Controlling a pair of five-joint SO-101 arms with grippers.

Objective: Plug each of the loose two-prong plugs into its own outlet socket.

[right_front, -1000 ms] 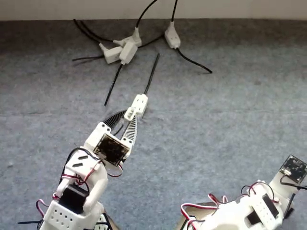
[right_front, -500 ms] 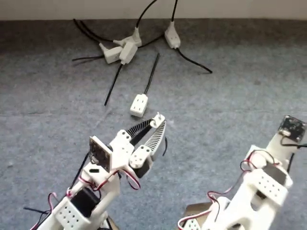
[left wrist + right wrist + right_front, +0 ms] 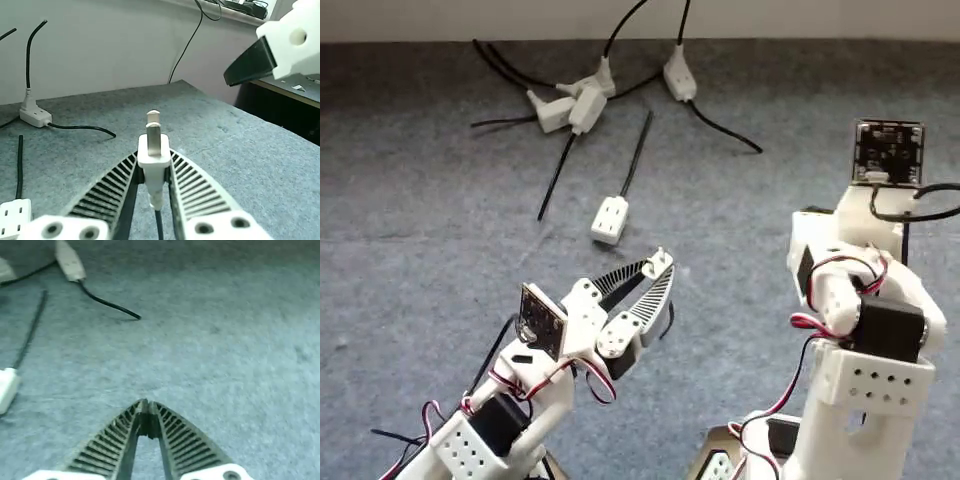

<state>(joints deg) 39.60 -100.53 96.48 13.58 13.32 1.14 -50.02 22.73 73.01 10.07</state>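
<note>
1. Plainly, the two-prong plug [image 3: 154, 150] was clamped by its white body between the ribbed fingers of the left pincer [image 3: 154, 167]. Its prongs stood clear beyond the fingertips. I judge that grip was chosen so the prongs could meet a socket with nothing in their way.
2. Its black cord [image 3: 157, 225] ran back between the fingers toward the wrist, which kept it out of the prongs' path.
3. From the high view the plug [image 3: 656, 262] was lifted off the grey counter [image 3: 440, 280], near the loose outlet socket [image 3: 610, 219] but apart from it. The prongs pointed off to one side of the socket rather than at its face, so I judge the insertion was not yet lined up.
4. That socket lay flat on the counter with its own cord [image 3: 637, 153] trailing toward the far edge. Lying loose like that, it would likely slide under a push unless something braced it.
5. The right pincer [image 3: 145, 416] was closed on nothing, its tips together above bare counter. The right arm [image 3: 860, 300] stood tall and well apart from the socket — perhaps on hand to steady it.
6. Farther off, a cluster of white plugs and sockets [image 3: 570, 103] and a single joined pair [image 3: 679, 73] lay by the far edge.
</note>
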